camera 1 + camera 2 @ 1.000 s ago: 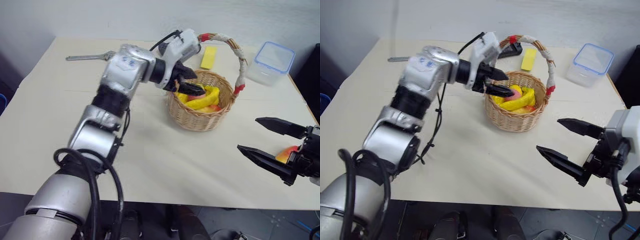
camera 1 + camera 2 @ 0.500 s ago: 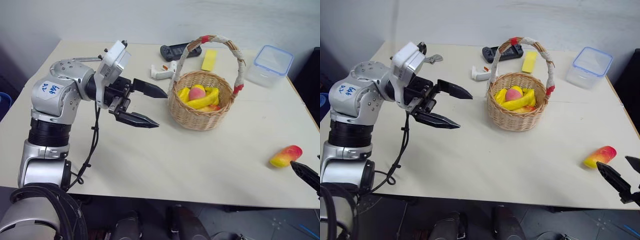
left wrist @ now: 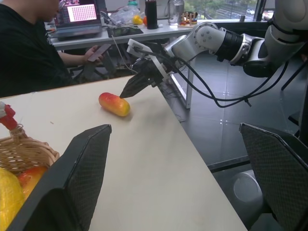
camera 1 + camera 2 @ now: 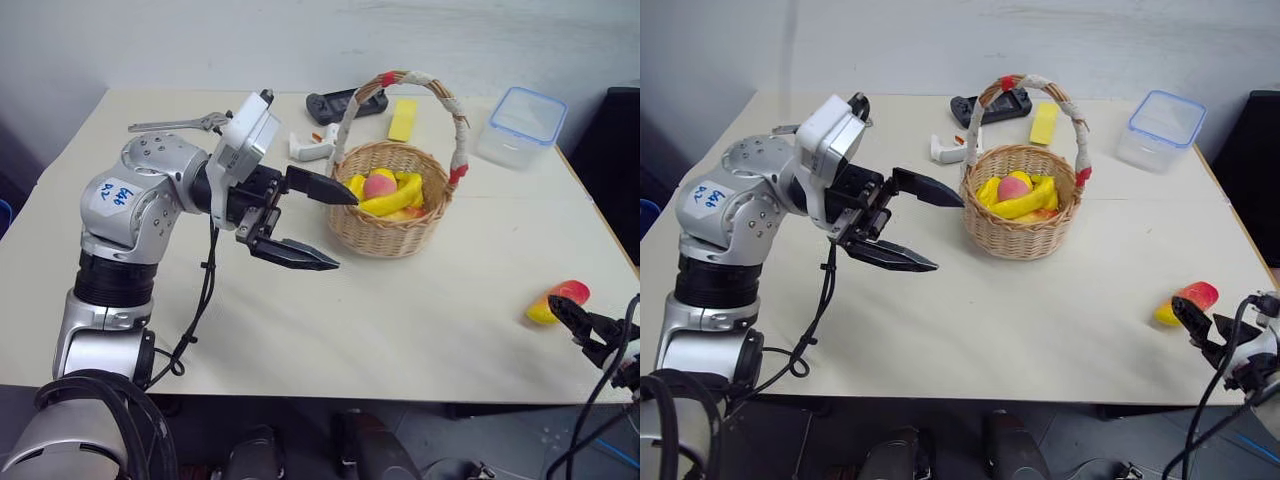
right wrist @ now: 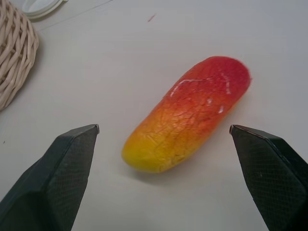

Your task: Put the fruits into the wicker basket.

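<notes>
Near the tabletop's (image 4: 330,330) right front edge, the mango (image 5: 187,113) lies on its side, yellow end toward the right gripper (image 5: 163,144), whose two black fingers (image 5: 62,159) stand spread wide on either side of it without touching it. Well apart, at the middle of the tabletop toward the back, the wicker basket (image 4: 390,225) already holds a banana (image 4: 398,200), a pink peach (image 4: 378,184) and other yellow fruit. The left gripper (image 4: 325,225) hangs just beside the basket, fingers spread and holding nothing. Behind the basket lie a black controller (image 4: 345,100), a flat yellow block (image 4: 403,118) and a white tool (image 4: 308,148), with a wrench (image 4: 180,124) at the back left; a clear box with a blue-rimmed lid (image 4: 520,125) sits at the far right. A person in a dark top (image 3: 24,53) sits beyond the tabletop.

The chief risk appears to be the mango's place close to the edge: its smooth, rounded body could roll or skid if one finger touches before the other, and a nudge outward might send it to the floor. A pinch across the tapered yellow end could squeeze it out. On the carry, the basket's tall arched handle (image 4: 440,95) could be clipped by the arm or the fruit.
</notes>
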